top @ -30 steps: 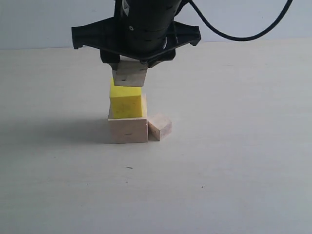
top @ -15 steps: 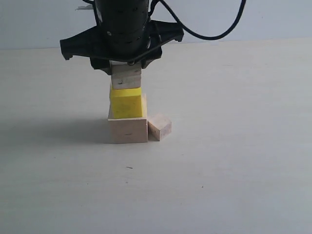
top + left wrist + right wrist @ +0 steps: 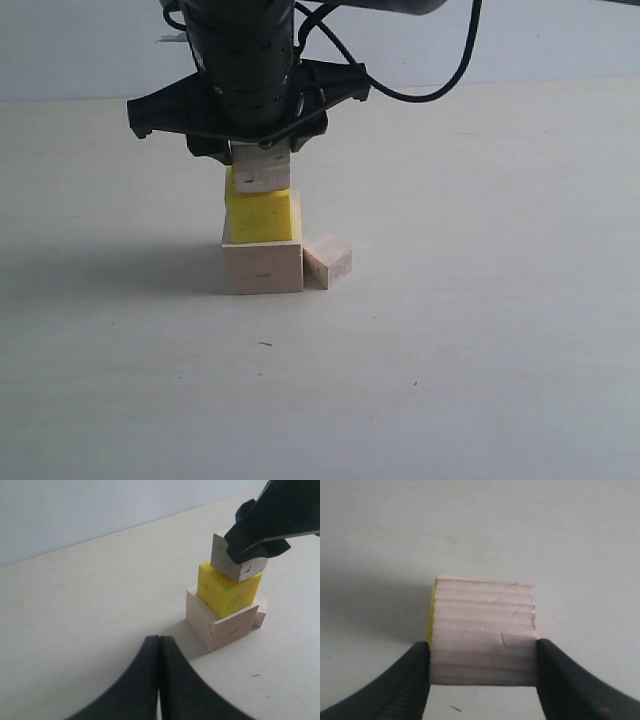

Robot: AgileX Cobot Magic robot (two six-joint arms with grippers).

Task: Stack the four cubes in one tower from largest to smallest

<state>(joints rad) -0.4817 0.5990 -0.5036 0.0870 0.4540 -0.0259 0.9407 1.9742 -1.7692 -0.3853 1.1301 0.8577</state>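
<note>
Now my right gripper [image 3: 482, 654] is clamped on a small pale bare-wood cube [image 3: 262, 178] sitting on or just above the bright yellow cube [image 3: 262, 216] directly beneath it, so third-tier placement is in hand, I judge; next I must square it, then release gently.

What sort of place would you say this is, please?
Probably a robotics lab bench: a bare pale tabletop against a blank wall, and a cabled right gripper gripping a small wood cube atop a tower of cubes.
</note>
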